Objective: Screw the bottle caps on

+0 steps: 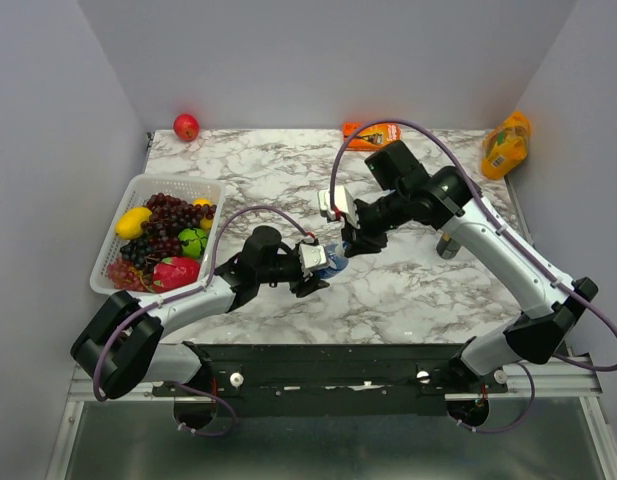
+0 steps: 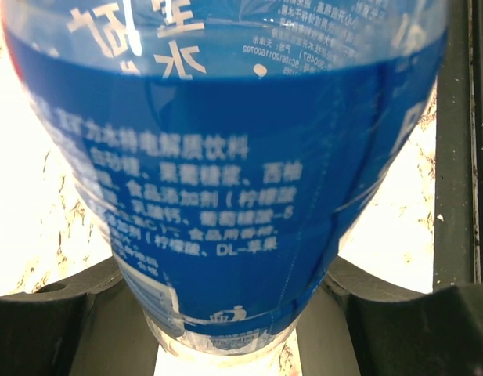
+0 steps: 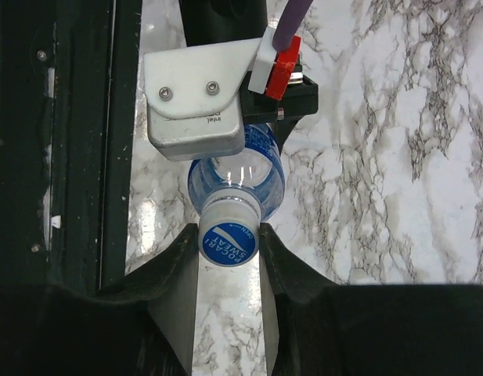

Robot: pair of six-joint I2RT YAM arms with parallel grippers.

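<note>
Right tool (image 3: 229,255) tight on bottle cap (image 3: 228,241), left tool (image 2: 225,309) tight on bottle (image 2: 225,157), fruit basket (image 1: 174,180) nearby.

Between matt black jaws are seen a glossy clear-plastic bottle (image 3: 253,168) and a smooth plastic cap (image 3: 228,244), with a polished marbled tabletop (image 3: 398,157) beneath.

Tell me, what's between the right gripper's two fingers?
The bottle cap, sitting on the bottle the left gripper holds; the right wrist view shows it.
</note>
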